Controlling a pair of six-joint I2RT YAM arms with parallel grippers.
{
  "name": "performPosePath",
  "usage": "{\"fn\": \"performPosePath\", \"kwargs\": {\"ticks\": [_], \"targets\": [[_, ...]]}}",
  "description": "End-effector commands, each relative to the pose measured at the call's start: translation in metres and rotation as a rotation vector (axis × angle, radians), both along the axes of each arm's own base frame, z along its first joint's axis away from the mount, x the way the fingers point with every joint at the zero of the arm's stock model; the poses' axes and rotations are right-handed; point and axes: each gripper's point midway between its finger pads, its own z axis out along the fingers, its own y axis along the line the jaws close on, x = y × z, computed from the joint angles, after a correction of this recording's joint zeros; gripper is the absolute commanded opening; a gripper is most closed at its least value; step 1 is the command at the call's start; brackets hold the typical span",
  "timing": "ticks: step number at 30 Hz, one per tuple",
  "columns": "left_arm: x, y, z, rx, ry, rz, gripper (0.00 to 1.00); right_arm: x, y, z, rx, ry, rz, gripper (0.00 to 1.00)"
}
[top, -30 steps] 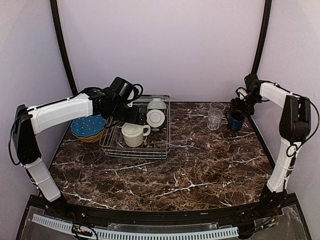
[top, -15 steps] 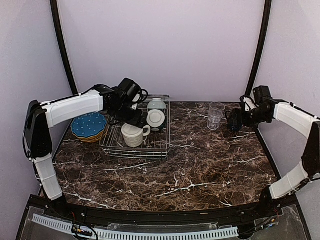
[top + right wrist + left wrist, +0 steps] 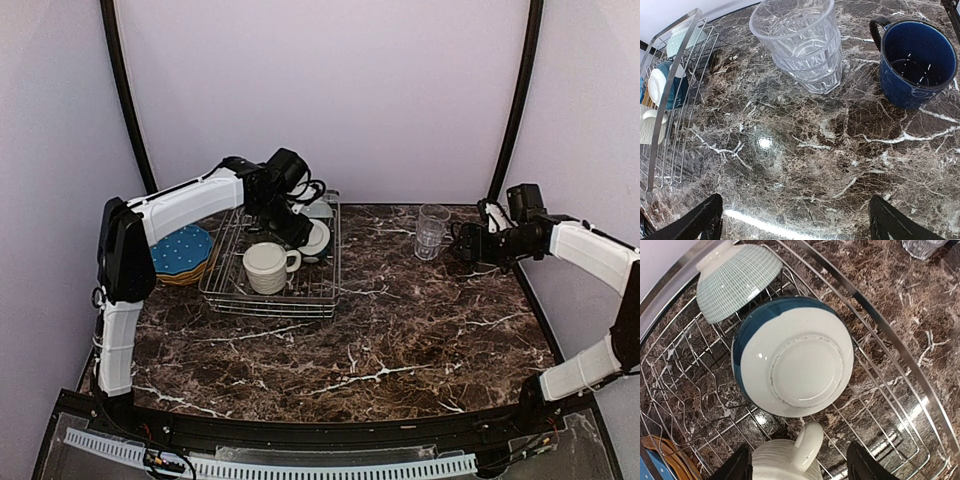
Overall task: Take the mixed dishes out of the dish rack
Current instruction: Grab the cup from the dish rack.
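Note:
The dish rack [image 3: 268, 303] stands at the back left and shows in the left wrist view [image 3: 881, 331]. In it are a cream mug [image 3: 265, 268], a bowl with a blue outside [image 3: 795, 357] lying on its side, and a green-striped bowl [image 3: 735, 280]. My left gripper [image 3: 800, 470] is open and hovers by the blue bowl. My right gripper [image 3: 800, 225] is open and empty above bare marble, short of the clear glass [image 3: 802, 45] and the dark blue mug [image 3: 917, 65], both upright on the table.
A blue dotted plate [image 3: 180, 252] lies on a yellow stack left of the rack. The rack's edge [image 3: 665, 100] shows at the left of the right wrist view. Dark poles rise at both back corners.
My left arm has swung right and farther back over the rack, to the blue bowl. My right arm has drawn back from the dark blue mug.

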Motion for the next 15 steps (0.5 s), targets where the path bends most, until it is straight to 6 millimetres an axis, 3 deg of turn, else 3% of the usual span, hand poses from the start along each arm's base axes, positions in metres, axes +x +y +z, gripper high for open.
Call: {"fn": "performPosePath", "kwargs": {"ticks": [1,9,15], "targets": [[-0.014,0.015,-0.017,0.124,0.07,-0.039,0.62,0.0,0.004,0.013,0.018,-0.057,0.006,0.99],[-0.019,0.021,-0.056,0.254,0.118,-0.055,0.52,0.001,0.007,0.019,0.04,-0.075,0.008,0.99],[-0.025,0.021,-0.065,0.299,0.134,-0.065,0.4,0.0,0.01,0.013,0.049,-0.067,0.012,0.99]]}}
